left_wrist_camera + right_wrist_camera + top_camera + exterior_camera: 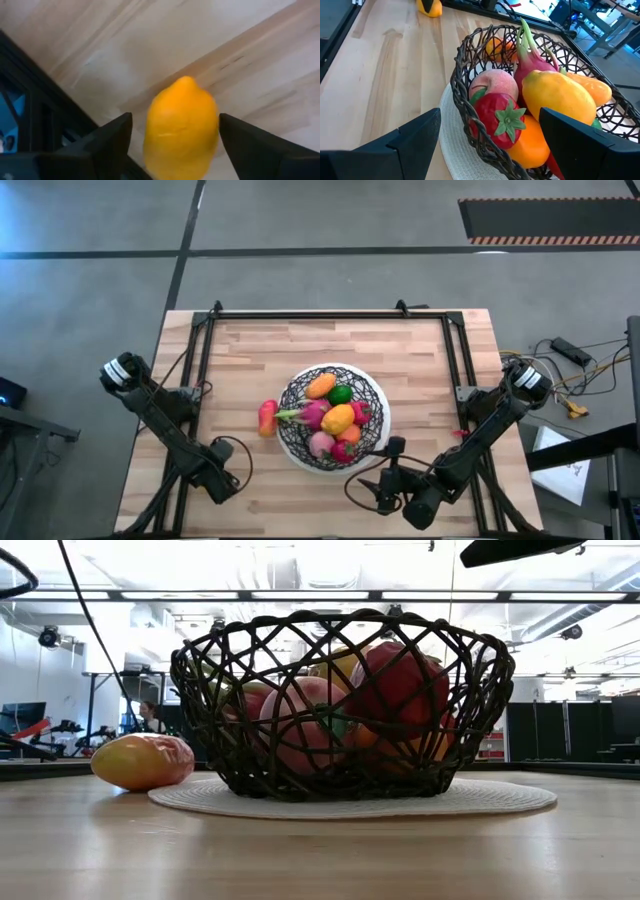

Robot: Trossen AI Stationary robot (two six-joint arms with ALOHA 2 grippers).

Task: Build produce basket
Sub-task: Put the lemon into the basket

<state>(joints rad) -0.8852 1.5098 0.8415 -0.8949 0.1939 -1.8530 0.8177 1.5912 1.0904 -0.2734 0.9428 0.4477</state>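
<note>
The black wire basket (291, 428) stands on a white round mat at the table's middle. It holds several toy pieces: a pink dragon fruit (532, 65), a yellow fruit (560, 97), a red strawberry (495, 120), a peach (490, 82) and a green lime (341, 394). A red-and-yellow fruit (267, 417) lies on the table left of the basket. My left gripper (228, 470) is open near the front left, its fingers on either side of a yellow lemon (182, 130) lying on the table. My right gripper (385, 480) is open and empty by the basket's near side. My left gripper's fingers (107, 142) stand on either side of the lemon, coming down from above. A gap shows at one finger; I cannot tell whether the other finger touches the lemon's side (215, 125).
A black metal frame (205, 340) runs along the table's left, far and right edges. Bare wood lies between the basket and the far edge. In the low view the red-and-yellow fruit (143, 760) rests left of the mat (500, 798).
</note>
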